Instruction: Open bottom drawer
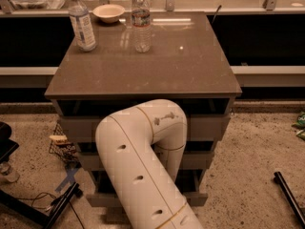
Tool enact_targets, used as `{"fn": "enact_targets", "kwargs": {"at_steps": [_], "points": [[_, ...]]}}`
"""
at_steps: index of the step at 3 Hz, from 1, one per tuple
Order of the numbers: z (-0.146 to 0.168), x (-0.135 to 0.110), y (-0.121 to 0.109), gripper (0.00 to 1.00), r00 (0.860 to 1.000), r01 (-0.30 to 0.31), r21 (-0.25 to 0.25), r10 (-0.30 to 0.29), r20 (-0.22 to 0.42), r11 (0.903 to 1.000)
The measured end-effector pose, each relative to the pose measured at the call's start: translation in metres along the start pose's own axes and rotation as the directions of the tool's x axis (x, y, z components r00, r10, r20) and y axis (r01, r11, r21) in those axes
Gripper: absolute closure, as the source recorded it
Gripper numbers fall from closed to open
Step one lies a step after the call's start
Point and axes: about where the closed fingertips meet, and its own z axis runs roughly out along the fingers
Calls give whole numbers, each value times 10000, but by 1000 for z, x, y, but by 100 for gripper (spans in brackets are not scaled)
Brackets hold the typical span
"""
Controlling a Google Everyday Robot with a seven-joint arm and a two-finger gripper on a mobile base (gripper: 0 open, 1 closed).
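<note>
My arm (143, 166) bends down in front of the bench (143, 75) and hides my jaws, so I cannot tell their state. The bottom drawer (101, 200), lowest under the bench, looks open.

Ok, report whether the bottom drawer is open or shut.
Open, though the arm hides most of the bottom drawer and the end effector.
</note>
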Motion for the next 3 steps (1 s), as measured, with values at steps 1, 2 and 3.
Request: {"fn": "enact_targets", "kwargs": {"at_steps": [1,2,3], "points": [[4,2,-5,100,10000,-51,44,51,-46,10000],[32,40,-52,100,9972,-748,606,750,-5,9954],[34,40,-55,100,9968,-801,603,800,37,9950]]}}
